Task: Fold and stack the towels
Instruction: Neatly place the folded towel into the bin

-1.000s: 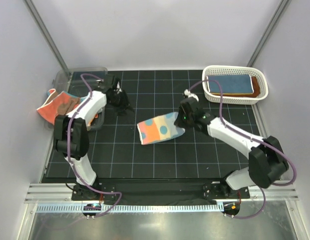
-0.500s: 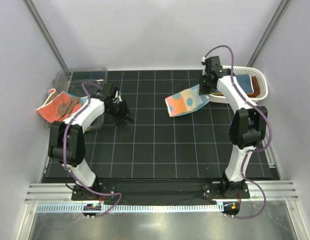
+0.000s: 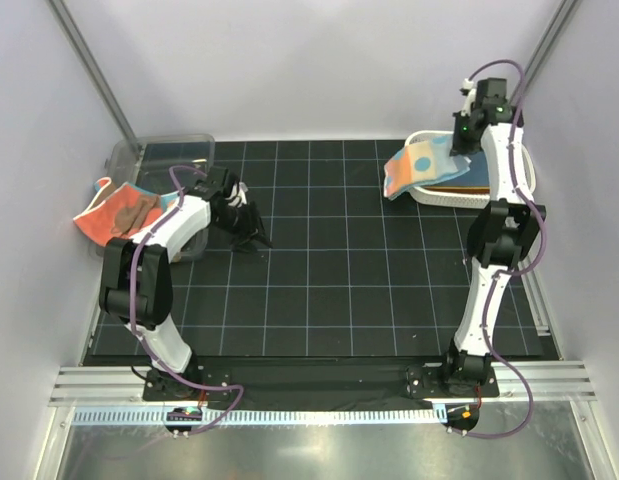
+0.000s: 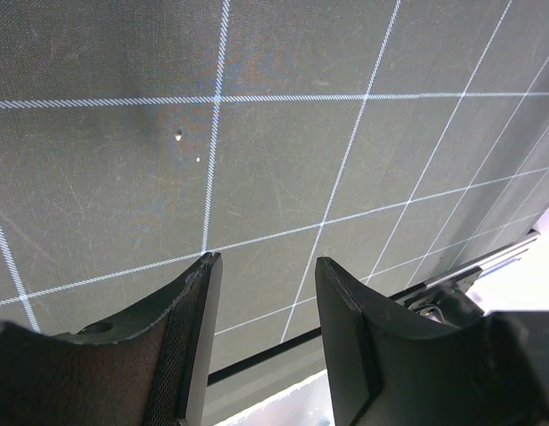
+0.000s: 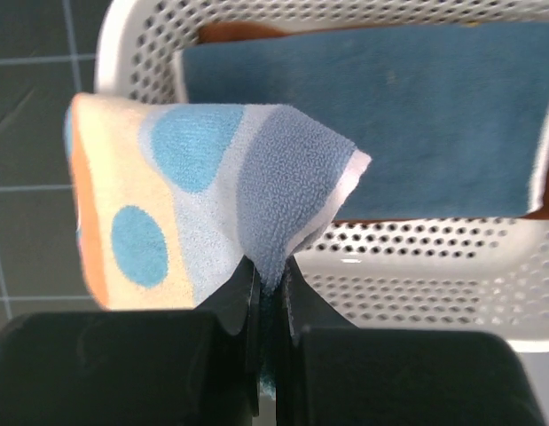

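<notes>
While pinched, polka-dotted towel (image 5: 168,195) perhaps touches basket (image 5: 434,311).

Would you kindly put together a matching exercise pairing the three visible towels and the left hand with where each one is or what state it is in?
Things:
1. polka-dotted towel
2. blue towel
3. coral-red towel
4. left hand

Places or states:
A. open and empty over the black mat
B. pinched by the right hand, hanging at the white basket rim
C. lying flat inside the white basket
D. draped at the clear bin, far left

Pairs: 1-B, 2-C, 3-D, 4-A
</notes>
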Motion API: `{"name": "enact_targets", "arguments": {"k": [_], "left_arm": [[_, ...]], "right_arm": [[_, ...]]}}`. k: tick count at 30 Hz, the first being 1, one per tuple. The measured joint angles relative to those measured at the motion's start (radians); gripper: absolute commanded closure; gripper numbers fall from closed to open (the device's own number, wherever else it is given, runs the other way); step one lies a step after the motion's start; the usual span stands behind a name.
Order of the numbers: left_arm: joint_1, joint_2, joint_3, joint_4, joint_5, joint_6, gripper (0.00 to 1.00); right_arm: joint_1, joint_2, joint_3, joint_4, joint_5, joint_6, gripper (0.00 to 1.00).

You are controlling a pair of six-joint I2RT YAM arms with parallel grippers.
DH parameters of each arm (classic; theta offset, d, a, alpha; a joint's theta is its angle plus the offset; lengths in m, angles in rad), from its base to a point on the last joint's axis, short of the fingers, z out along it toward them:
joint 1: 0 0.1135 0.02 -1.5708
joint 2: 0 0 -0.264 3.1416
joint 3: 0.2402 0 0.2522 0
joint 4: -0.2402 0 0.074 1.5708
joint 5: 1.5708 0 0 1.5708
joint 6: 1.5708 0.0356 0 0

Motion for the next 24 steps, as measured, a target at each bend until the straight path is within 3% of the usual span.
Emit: {"name": "enact_targets", "arguments": {"k": [8,24], "left_arm": [[0.0,0.0,0.012,-0.001,0.009,0.012,0.48],[0.0,0.0,0.04,-0.002,0.025,0.012,0.48]], "right_arm": [[-0.127,0.064,0.08,0.004,-0.054,-0.048,0.99],[-0.192,0.248,0.183,0.119,-0.137,-0.094,0.99]]}}
